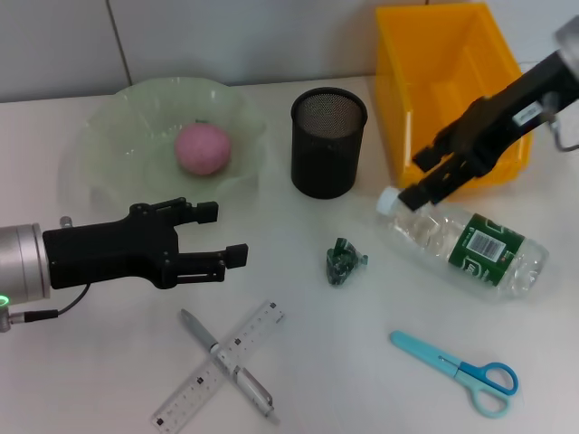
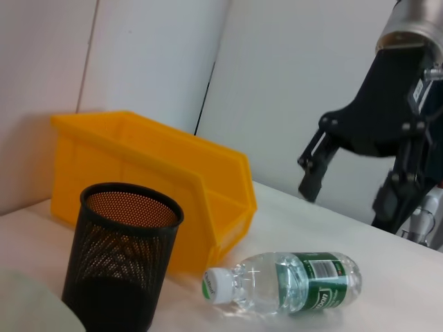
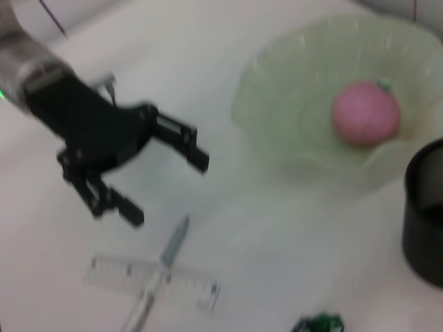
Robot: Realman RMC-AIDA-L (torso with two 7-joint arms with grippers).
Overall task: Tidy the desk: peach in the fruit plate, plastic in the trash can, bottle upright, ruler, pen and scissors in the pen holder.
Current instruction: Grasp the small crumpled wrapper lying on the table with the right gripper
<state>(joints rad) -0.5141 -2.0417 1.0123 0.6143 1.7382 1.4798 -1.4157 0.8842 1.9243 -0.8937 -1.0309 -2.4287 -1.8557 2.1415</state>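
Note:
A pink peach (image 1: 201, 149) lies in the pale green fruit plate (image 1: 109, 136). The black mesh pen holder (image 1: 328, 142) stands beside the orange bin (image 1: 448, 90). The clear bottle (image 1: 466, 246) lies on its side, cap toward the pen holder. My right gripper (image 1: 415, 178) hovers open well above the bottle. A crumpled green plastic (image 1: 342, 262) sits mid-table. The pen (image 1: 242, 375) crosses the ruler (image 1: 190, 391) near the front, and the blue scissors (image 1: 461, 371) lie at the front right. My left gripper (image 1: 223, 233) is open, in front of the plate and above the table.
The orange bin (image 2: 159, 173) stands against the back wall, close behind the bottle (image 2: 291, 283). The pen holder (image 2: 124, 256) is a short way from the bottle's cap. In the right wrist view the plate (image 3: 304, 104) holds the peach (image 3: 365, 113).

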